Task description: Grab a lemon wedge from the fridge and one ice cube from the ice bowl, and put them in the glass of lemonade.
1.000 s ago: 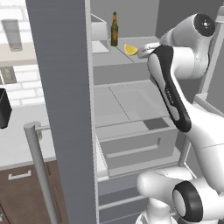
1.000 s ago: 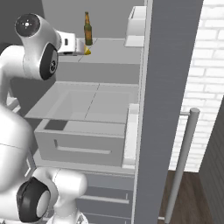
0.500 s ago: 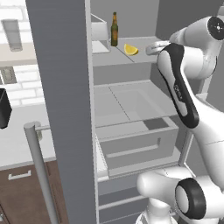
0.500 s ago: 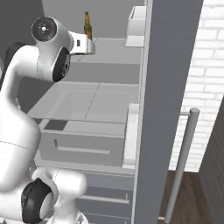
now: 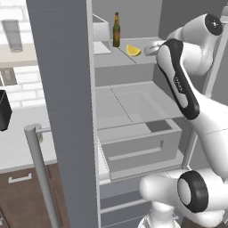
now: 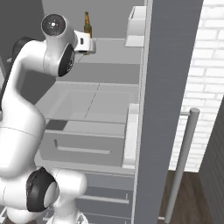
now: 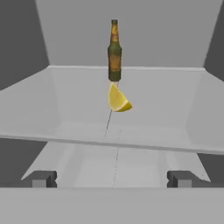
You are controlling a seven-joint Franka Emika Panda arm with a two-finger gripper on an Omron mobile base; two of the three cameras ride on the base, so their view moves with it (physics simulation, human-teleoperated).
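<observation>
Dark-tipped gripper [image 7: 111, 178] hovering at shelf edge inside fridge [image 5: 67, 89], jaws spread wide, empty. Lemon wedge [image 7: 118, 99] lying further in on shelf, apart from fingers. Brown bottle [image 7: 114, 51] standing upright just behind wedge.

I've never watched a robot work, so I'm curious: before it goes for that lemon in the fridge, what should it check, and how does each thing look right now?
1. Fridge door open: ok.
2. Lemon wedge in sight on the shelf, lined up ahead of the gripper: ok.
3. Jaws spread wide, nothing held: ok.
4. Path to the wedge free: ok.
5. Bottle stands just behind the wedge; enough room not to knock it: cannot tell.
6. Jaws around the wedge: not ok, the wedge lies ahead of them.
</observation>
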